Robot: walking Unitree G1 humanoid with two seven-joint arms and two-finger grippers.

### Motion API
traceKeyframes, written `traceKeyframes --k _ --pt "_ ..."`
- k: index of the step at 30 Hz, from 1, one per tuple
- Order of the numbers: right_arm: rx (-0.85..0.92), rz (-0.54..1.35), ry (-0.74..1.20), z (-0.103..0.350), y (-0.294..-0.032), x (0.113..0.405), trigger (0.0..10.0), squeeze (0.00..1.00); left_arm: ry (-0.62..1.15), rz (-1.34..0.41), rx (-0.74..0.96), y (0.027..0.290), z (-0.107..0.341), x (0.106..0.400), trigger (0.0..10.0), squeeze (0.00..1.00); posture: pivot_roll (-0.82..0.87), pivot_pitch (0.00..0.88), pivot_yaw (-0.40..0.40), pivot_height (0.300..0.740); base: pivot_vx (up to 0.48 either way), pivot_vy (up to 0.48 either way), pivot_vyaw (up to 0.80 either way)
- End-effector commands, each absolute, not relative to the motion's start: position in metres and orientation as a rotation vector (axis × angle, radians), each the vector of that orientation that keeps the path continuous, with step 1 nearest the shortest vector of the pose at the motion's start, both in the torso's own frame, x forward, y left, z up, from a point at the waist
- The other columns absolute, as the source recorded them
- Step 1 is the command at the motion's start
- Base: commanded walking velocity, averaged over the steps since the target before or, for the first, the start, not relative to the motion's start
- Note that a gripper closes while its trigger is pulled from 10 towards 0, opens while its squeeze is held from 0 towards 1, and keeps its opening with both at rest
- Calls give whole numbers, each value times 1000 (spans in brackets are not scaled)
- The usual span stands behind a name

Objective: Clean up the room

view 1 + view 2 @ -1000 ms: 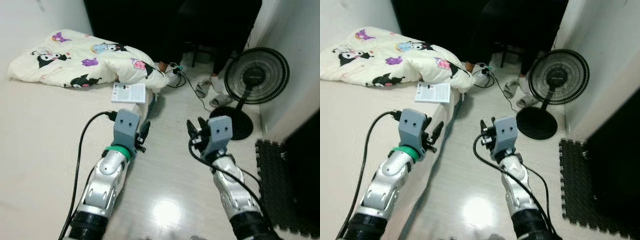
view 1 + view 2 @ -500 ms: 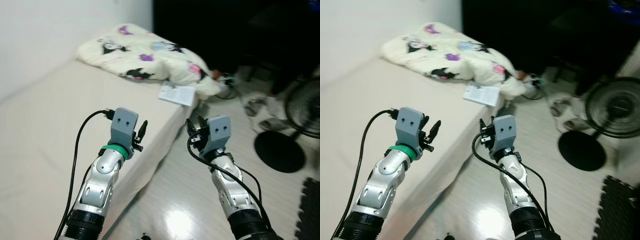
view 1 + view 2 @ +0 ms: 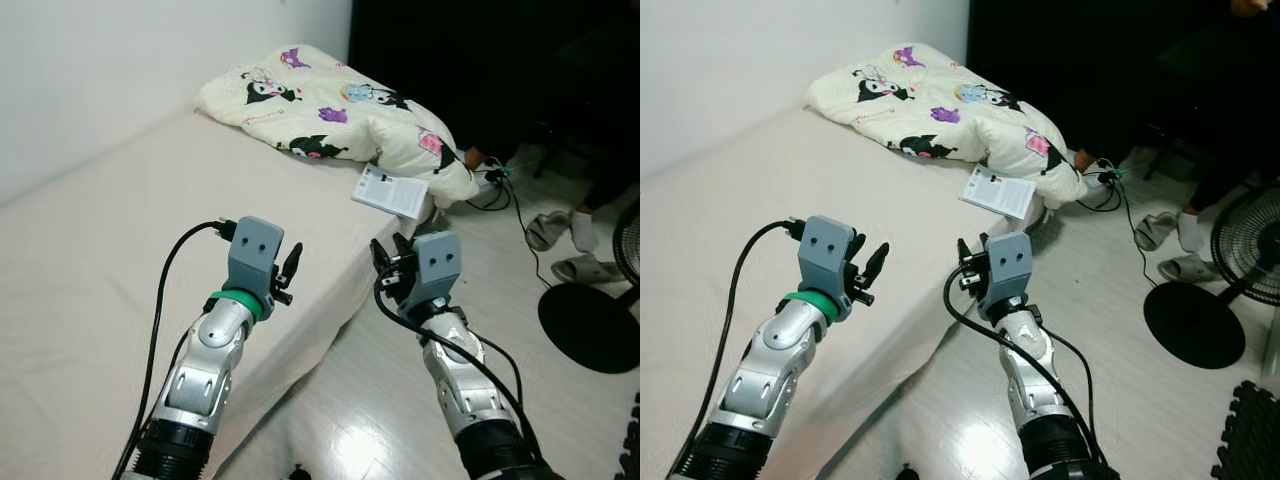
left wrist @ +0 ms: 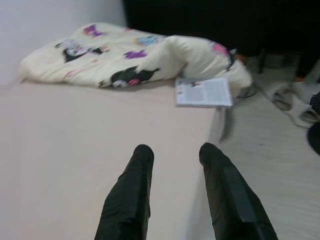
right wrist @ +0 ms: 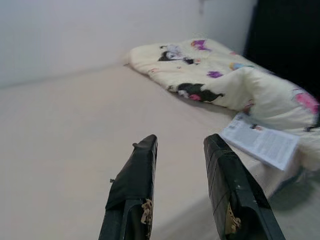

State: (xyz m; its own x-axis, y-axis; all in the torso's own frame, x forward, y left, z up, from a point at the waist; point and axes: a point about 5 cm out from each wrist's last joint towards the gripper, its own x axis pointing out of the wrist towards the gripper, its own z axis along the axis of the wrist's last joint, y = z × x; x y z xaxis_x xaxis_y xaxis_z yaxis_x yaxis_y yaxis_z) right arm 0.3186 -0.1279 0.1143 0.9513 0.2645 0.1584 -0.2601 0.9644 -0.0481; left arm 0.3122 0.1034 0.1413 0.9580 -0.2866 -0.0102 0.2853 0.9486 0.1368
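A crumpled cream blanket with cartoon prints lies at the far end of the beige bed. A white booklet rests at the bed's corner beside the blanket, also the booklet in the left wrist view. My left gripper hovers open over the bed's near edge, holding nothing. My right gripper is raised just off the bed's side above the floor, open and empty; its wrist view looks across the mattress at the blanket.
A wall runs along the bed's left side. On the pale floor to the right lie slippers, cables with a plug and a black standing fan. A dark foam mat sits at the far right. A person's legs stand by the slippers.
The camera has swung slightly left and closer; the bed and blanket sit more central, the fan's base shows again. Both arms keep their pose, fingers open as before.
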Motion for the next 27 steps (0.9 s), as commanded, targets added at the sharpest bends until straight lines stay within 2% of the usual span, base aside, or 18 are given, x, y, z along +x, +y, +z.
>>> traceKeyframes --k 1,27 --pt "-22 269 -151 110 -127 317 10000 0 16 -282 141 105 136 311 10000 0 -96 0 59 740 0 0 794" --pt "-22 286 -158 110 -125 318 10000 0 13 -276 137 106 136 311 10000 0 -90 0 55 740 0 0 792"
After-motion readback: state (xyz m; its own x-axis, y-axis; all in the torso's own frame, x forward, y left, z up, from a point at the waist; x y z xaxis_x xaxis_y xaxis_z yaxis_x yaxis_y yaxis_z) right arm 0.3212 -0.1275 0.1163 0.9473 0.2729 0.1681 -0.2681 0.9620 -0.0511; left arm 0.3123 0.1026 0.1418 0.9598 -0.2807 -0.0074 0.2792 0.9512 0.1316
